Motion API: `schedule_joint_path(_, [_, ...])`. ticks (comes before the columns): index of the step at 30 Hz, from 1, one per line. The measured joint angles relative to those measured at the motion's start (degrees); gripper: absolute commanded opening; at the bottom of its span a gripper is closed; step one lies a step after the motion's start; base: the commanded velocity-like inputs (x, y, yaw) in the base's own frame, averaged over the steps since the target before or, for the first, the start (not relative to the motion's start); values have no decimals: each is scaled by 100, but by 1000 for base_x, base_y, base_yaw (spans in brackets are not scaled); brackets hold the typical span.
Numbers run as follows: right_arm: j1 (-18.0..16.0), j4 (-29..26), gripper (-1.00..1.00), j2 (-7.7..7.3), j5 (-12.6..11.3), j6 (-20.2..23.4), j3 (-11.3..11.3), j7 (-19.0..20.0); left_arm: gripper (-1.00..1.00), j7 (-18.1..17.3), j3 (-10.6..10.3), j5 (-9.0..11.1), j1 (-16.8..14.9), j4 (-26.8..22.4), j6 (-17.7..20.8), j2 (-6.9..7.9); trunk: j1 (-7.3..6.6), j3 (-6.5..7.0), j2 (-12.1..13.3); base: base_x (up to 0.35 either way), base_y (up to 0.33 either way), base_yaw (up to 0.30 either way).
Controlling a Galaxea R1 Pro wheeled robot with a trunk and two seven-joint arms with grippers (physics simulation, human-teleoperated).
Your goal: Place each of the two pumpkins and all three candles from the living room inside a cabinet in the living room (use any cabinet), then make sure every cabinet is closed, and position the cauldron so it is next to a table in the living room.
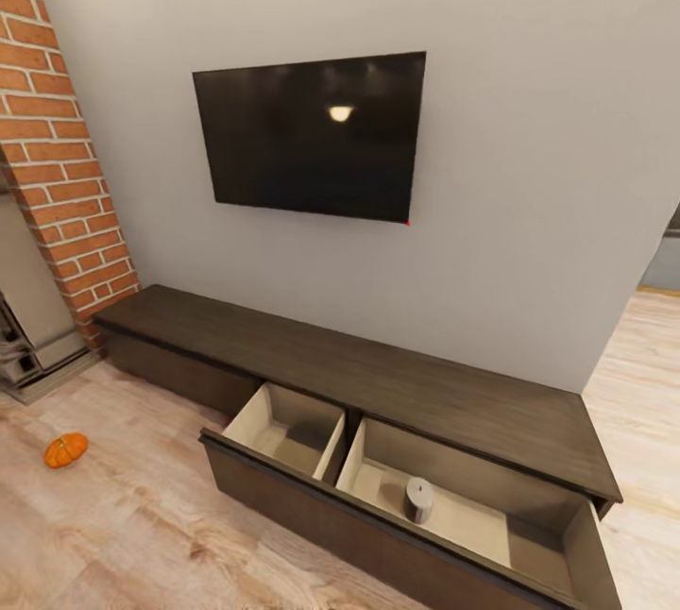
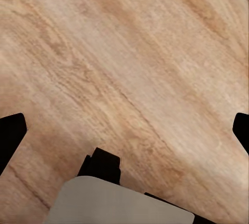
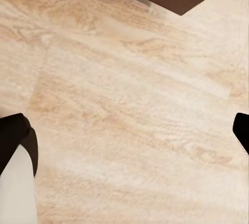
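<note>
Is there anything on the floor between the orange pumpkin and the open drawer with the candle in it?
No. In the head view, only bare wooden floor lies between the pumpkin and the open drawer, where the candle stands.

We are looking at a living room in a home. A flat black television screen (image 1: 312, 135) hangs on a plain grey wall (image 1: 529, 119), and below it stands a long, low dark brown wooden TV cabinet (image 1: 378, 383) with a drawer pulled open, showing light beige insides. To the left we see a column of red brick (image 1: 57, 147) with a grey fireplace (image 1: 28, 308) beside it. The floor (image 1: 142, 516) is made of light wooden planks, as we also see in both wrist views.
</note>
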Motion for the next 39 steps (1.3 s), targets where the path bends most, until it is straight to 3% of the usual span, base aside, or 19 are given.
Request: schedule_joint_path(39, [0, 0, 100, -13, -10, -83, -13, 0, 100, -13, 11, 13, 0, -10, -3, 0, 0, -186, 0, 0, 0, 260])
